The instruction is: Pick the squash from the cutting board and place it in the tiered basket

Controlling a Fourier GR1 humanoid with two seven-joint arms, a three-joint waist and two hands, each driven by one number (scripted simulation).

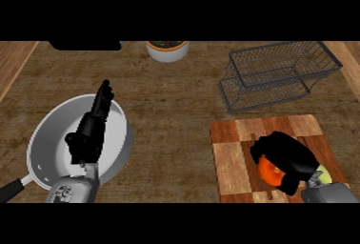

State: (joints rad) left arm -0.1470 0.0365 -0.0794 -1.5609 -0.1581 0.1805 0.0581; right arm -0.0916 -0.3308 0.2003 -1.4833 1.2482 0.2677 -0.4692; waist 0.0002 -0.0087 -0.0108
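Observation:
An orange squash [268, 171] lies on the striped wooden cutting board [232, 157] at the lower right. My right hand [287, 155] covers it from above, its fingers curled round the squash and hiding most of it. The dark wire tiered basket [277, 76] stands behind the board at the upper right, with nothing in it. My left hand [91, 128] is at the left, fingers straight and pointing away from me, above a pan.
A grey frying pan [49, 143] with a black handle lies under the left hand. A white pot holding a plant [167, 50] stands at the back centre, a black object [84, 45] to its left. Brown counter shows between pan and board.

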